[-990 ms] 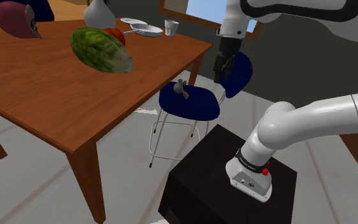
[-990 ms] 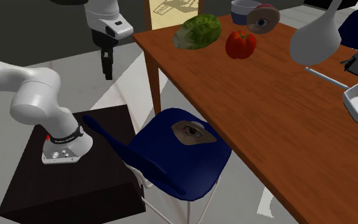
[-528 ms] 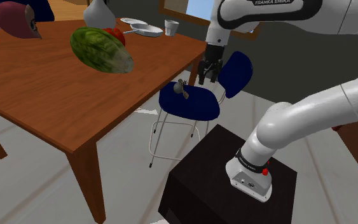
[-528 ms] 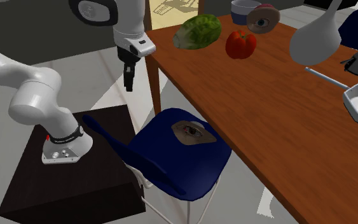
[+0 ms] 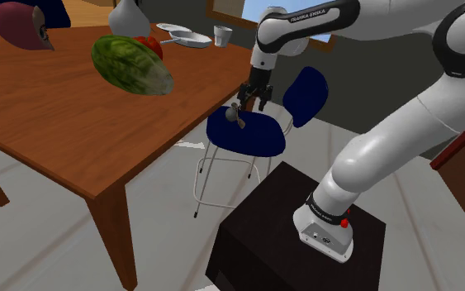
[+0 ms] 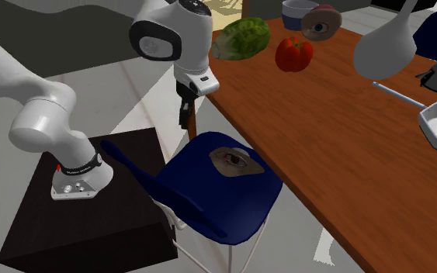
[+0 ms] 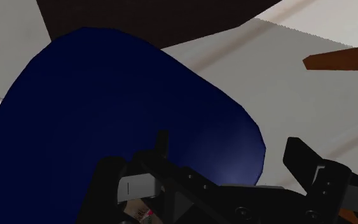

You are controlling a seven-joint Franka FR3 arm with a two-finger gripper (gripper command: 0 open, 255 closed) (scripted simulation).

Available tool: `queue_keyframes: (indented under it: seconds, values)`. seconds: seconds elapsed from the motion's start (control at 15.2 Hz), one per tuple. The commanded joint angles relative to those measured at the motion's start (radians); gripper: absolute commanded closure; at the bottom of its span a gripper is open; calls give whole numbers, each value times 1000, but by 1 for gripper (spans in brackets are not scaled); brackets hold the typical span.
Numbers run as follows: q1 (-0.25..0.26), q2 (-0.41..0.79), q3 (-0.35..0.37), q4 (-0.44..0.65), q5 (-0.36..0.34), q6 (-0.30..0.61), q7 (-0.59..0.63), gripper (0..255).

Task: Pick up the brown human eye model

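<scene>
1. Eye model (image 5: 237, 116), brown and flat, lies on the blue chair seat (image 5: 255, 136). In the shoulder view it sits just below the gripper (image 5: 252, 101) and a little to the table (image 5: 73, 124) side of the fingertips. The fingers are spread and hold nothing.
2. In the second exterior view the gripper (image 6: 184, 118) hangs by the far edge of the chair seat (image 6: 209, 202). The eye model (image 6: 236, 160) lies lower and beyond the fingers, toward the table (image 6: 348, 155). Its long axis appears to run roughly along the table edge, so the next move likely needs a short shift toward the table, then a descent.
3. In the wrist view the 2 fingers (image 7: 304, 159) stand well apart, the left one over the chair seat (image 7: 126, 108) and the right one past its edge, with nothing between them.
</scene>
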Motion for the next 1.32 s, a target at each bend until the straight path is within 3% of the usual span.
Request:
queue_keyframes:
  seconds: [0.0, 0.53, 1.12, 1.19, 1.25]
  values:
    - [-13, 75, -13, 29, 3, 52, 12, 0]
    - [-53, 348, -54, 178, 36, 194, 67, 0]
    - [-50, 407, -56, 139, 56, 290, 47, 0]
    - [-50, 400, -56, 137, 54, 284, 48, 255]
    - [-52, 399, -57, 146, 53, 275, 47, 255]
